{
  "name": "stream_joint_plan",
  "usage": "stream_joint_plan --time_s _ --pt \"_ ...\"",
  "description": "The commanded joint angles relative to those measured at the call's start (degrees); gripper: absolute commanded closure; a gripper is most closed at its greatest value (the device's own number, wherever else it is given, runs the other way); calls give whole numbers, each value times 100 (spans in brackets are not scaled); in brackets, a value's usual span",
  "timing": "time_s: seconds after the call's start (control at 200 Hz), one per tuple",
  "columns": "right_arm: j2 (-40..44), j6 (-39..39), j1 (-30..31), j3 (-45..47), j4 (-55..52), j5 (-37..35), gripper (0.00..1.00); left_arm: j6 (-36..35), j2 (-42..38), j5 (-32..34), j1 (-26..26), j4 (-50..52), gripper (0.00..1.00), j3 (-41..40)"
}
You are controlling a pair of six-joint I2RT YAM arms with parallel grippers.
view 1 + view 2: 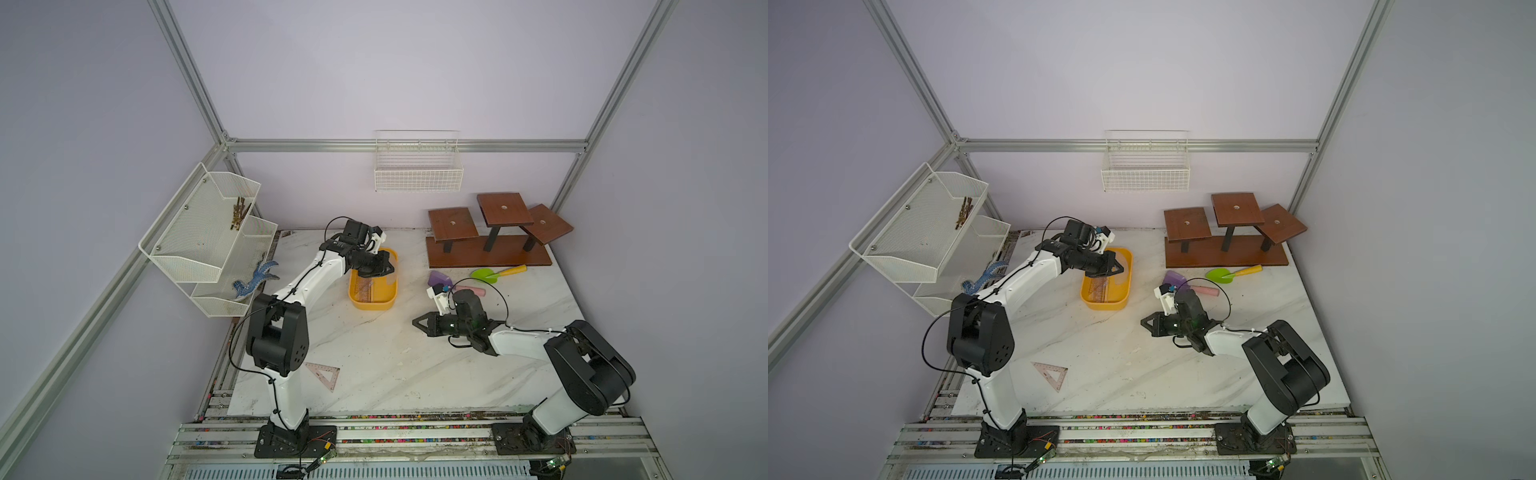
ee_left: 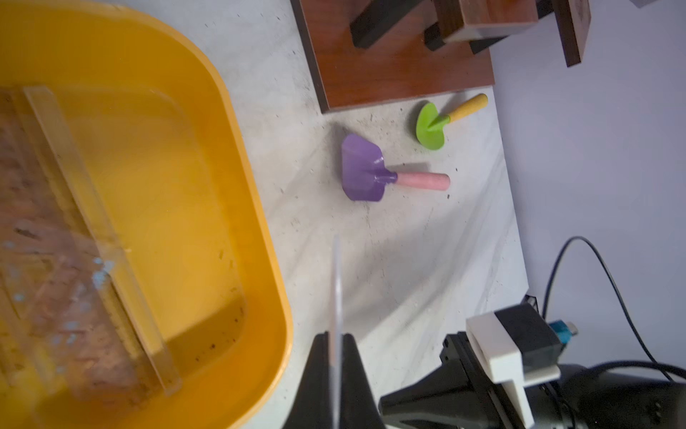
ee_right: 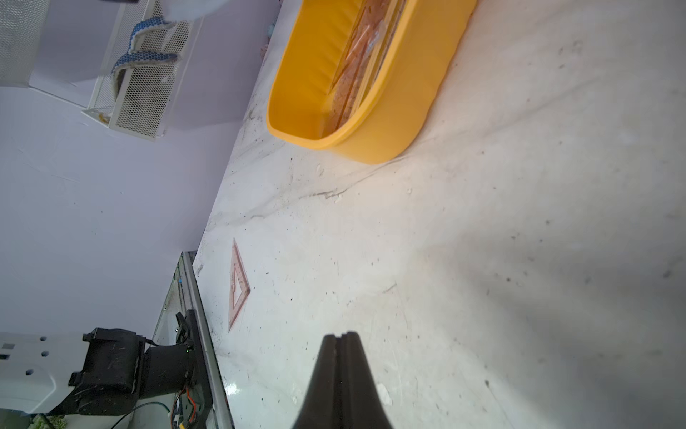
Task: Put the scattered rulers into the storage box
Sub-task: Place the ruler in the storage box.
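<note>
Bunch of rulers [image 1: 368, 289] lying flat in the yellow box [image 1: 372, 306], left of centre toward the far side of the counter [image 1: 395, 361]. One pinkish triangle ruler [image 1: 325, 374] loose at the near left, well apart from the box, beside the left arm [image 1: 286, 395]. Left fingers [image 2: 326, 345] clamped on a thin clear ruler [image 2: 336, 282] just above the box's right side. Right fingers [image 3: 332, 345] pressed together on nothing, over bare counter right of the box, near the purple shovel [image 1: 438, 277] and green shovel [image 1: 484, 274].

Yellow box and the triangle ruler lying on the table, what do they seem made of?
The yellow box looks like molded plastic: smooth, faintly glossy, even colour, rounded corners. The triangle ruler seems thin pinkish see-through plastic; the marbled table shows through it.
</note>
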State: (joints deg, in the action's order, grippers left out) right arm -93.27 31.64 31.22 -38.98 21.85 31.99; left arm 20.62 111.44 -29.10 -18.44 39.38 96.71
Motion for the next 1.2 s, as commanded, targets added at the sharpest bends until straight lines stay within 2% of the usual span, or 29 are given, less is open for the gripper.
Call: stream_joint_plan --time_s 0.0,0.095,0.345,0.465,0.605,0.75,0.83,0.88,0.975,1.05,1.195 --pt "-284 -244 -36 -326 -254 195 100 -508 799 32 50 826 100 672" --pt "-465 -294 -87 -472 -260 281 100 -535 1262 59 53 908 100 1062" --pt "-566 -195 -178 -464 -58 490 100 -484 1993 97 59 1055 90 1651" --pt "-493 -224 -217 -444 -107 501 96 -414 2098 81 55 1055 77 1649" --pt "-287 -284 -266 -448 -261 521 90 -375 1856 223 68 1055 55 1491" --pt "-55 -249 -245 -479 -389 581 86 -329 929 730 68 1037 35 1091" --pt "30 -257 -72 -530 -452 457 83 -315 244 1352 85 1020 29 616" --pt "32 -364 234 -655 -608 243 80 -276 -238 1812 107 984 28 196" --pt "-160 -810 1095 -1114 -1031 -730 79 -39 -1219 2422 213 854 27 -751" --pt "-587 -1301 1916 -1812 -1515 -1651 76 221 -2029 2891 332 684 28 -1592" --pt "-1592 -2312 3040 -3115 -2134 -3026 66 484 -3439 3012 811 387 28 -2907"
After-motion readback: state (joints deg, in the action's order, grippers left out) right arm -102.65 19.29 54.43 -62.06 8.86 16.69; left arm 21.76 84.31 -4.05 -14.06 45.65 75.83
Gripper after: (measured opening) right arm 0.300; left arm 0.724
